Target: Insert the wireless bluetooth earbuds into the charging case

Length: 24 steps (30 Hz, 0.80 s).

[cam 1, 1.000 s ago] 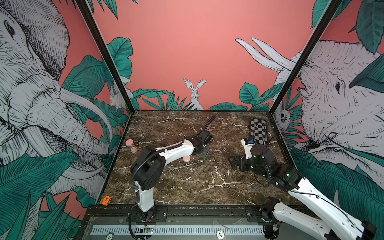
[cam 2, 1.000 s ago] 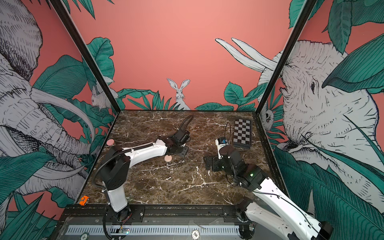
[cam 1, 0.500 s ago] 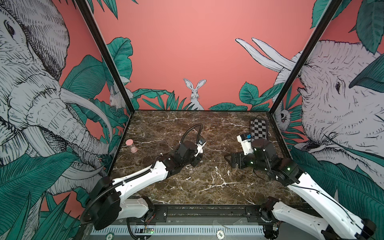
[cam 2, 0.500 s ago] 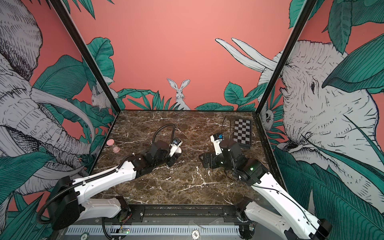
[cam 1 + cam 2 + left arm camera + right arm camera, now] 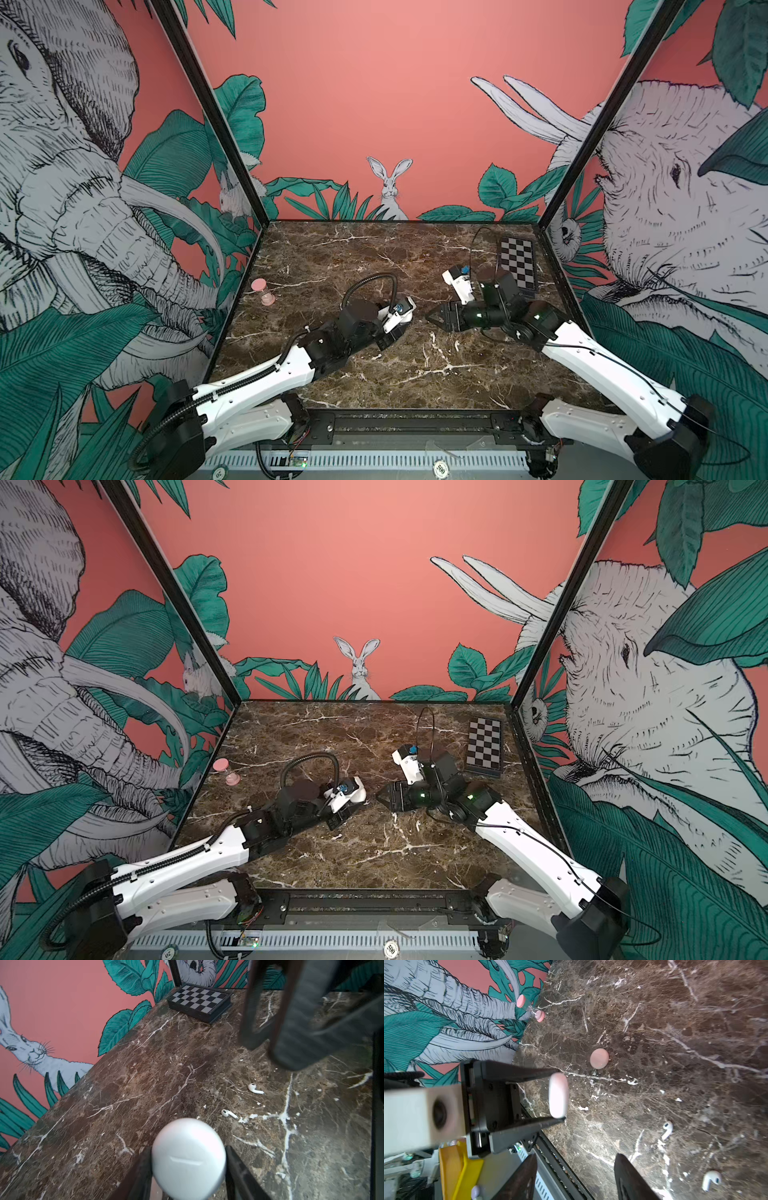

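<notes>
My left gripper [image 5: 188, 1169] is shut on a round, pale charging case [image 5: 188, 1159], lid closed, held well above the marble; the right wrist view shows this case [image 5: 558, 1095] edge-on between the fingers. Two wireless bluetooth earbuds lie loose on the marble just beyond it, one [image 5: 255, 1088] farther and one [image 5: 228, 1113] nearer; they also appear as earbud [image 5: 667, 1129] and earbud [image 5: 711, 1180]. My right gripper [image 5: 575, 1178] is open and empty, hovering opposite the left gripper [image 5: 388, 336] near the table's middle. In both top views the right gripper [image 5: 436, 318] points left.
A second round pink case [image 5: 599, 1058] lies flat on the marble beyond the left gripper. A pink hourglass [image 5: 262, 291] stands by the left wall. A closed chessboard box [image 5: 517, 266] sits at the back right corner.
The left arm has risen and brought its gripper and case toward the front middle. The right gripper has shifted left toward it and its jaws have narrowed.
</notes>
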Each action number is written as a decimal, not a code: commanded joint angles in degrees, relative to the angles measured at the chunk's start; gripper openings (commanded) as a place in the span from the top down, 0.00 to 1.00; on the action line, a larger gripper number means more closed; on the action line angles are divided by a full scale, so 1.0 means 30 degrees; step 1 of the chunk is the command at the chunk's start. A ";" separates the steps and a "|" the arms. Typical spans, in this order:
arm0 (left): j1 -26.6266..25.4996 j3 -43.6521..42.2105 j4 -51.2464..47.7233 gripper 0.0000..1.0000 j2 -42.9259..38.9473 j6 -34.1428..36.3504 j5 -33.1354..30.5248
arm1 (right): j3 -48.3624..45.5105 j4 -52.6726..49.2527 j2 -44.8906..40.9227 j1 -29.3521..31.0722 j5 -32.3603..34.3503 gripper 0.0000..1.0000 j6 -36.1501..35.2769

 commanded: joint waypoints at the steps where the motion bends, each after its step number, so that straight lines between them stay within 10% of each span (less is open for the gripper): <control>1: -0.0460 -0.0524 0.0873 1.00 -0.0134 0.1371 0.0185 | 0.0186 0.2035 0.0743 -0.0074 -0.1850 0.47 0.0614; 24: -0.1060 -0.0788 0.1468 1.00 -0.0372 0.1379 -0.1513 | -0.0132 0.3340 0.3005 0.0338 -0.3167 0.56 0.1136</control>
